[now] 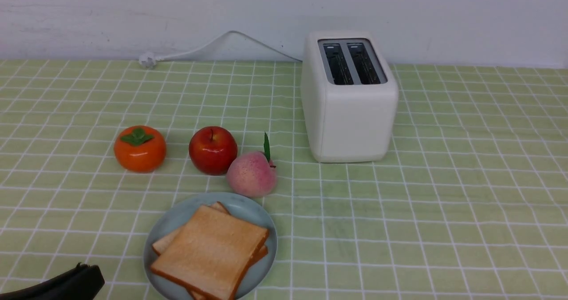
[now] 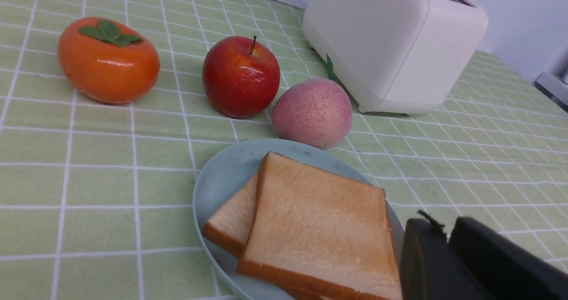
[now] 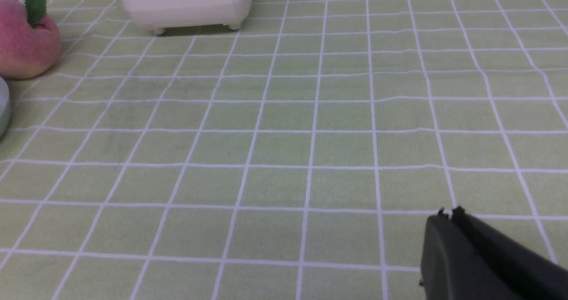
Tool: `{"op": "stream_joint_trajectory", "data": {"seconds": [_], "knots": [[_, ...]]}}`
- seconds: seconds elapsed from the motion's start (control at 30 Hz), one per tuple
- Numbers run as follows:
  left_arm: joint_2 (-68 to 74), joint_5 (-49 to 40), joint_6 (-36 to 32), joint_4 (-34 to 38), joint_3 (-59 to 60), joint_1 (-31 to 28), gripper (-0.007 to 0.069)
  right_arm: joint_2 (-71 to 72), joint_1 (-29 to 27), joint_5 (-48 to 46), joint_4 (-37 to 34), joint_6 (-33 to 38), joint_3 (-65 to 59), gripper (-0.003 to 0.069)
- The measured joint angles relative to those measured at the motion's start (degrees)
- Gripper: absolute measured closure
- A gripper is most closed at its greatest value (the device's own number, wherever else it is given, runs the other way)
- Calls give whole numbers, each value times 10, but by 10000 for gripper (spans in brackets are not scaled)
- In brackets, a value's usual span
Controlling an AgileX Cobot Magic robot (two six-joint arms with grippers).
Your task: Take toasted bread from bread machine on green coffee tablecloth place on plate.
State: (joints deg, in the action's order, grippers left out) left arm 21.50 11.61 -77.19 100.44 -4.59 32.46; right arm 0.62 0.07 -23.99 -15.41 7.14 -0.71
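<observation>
Both slices of toasted bread (image 1: pixel 212 251) lie stacked on the plate (image 1: pixel 168 222), a peach (image 1: pixel 251 174) touching its far rim beside an apple (image 1: pixel 213 150). The bread machine (image 1: pixel 350 109) stands apart. The left gripper (image 2: pixel 448 242) is slightly open and the right gripper (image 3: pixel 448 218) pressed together, both empty, largely cut off.

Two golden toasted bread slices (image 1: pixel 211 251) lie stacked, fanned, on the blue-grey plate (image 1: pixel 177 218); the white bread machine (image 1: pixel 350 104) stands upright, slots empty, on the green coffee tablecloth (image 1: pixel 443 202)
</observation>
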Motion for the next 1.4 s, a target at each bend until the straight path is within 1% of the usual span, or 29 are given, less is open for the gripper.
{"op": "stream_joint_trajectory", "data": {"seconds": [0.43,0.53,0.57,0.6,0.63,0.67,0.7,0.73,0.77,0.8,0.83,0.87,0.9,0.93,0.97,1.0,1.03,1.07,1.17,1.3,1.37,1.4], "knots": [[0,2,0,0,0,0,539,0,0,0,0,0,0,662],[0,19,16,0,0,0,536,0,0,0,0,0,0,659],[0,19,31,-12,0,0,536,0,0,0,0,0,0,658],[0,14,53,-45,0,0,536,0,0,0,0,0,0,658],[0,12,65,-52,0,0,537,0,0,0,0,0,0,658],[0,6,84,-94,0,0,542,0,0,0,0,0,0,658],[0,-13,148,-164,0,0,561,0,0,0,0,0,0,657],[0,-33,212,-245,-1,0,598,0,0,0,0,0,0,655],[0,-45,259,-297,-1,0,619,0,0,0,0,0,0,655],[0,-48,259,-310,-1,0,624,0,0,0,0,0,0,655],[0,-68,324,-401,-4,0,638,0,0,0,0,0,0,655],[0,-81,378,-471,-8,0,638,0,0,0,0,0,0,655],[0,-86,421,-520,-10,0,638,0,0,0,0,0,0,655],[0,-87,429,-529,-10,0,638,0,0,0,0,0,0,655],[0,-90,495,-595,-12,0,638,0,0,0,0,0,0,654],[0,-89,507,-606,-12,0,638,0,0,0,0,0,0,654],[0,-90,541,-637,-12,0,638,0,0,0,0,0,0,652],[0,-91,557,-665,-12,0,638,0,0,0,0,0,0,650],[0,-92,570,-689,-12,0,638,0,0,0,0,0,0,647],[0,-57,572,-702,-1,-3,638,0,0,0,0,0,0,646],[-2,-44,573,-714,3,-11,638,0,0,0,0,0,0,646],[-8,-39,581,-734,5,-32,638,0,0,0,0,0,0,646]]}}
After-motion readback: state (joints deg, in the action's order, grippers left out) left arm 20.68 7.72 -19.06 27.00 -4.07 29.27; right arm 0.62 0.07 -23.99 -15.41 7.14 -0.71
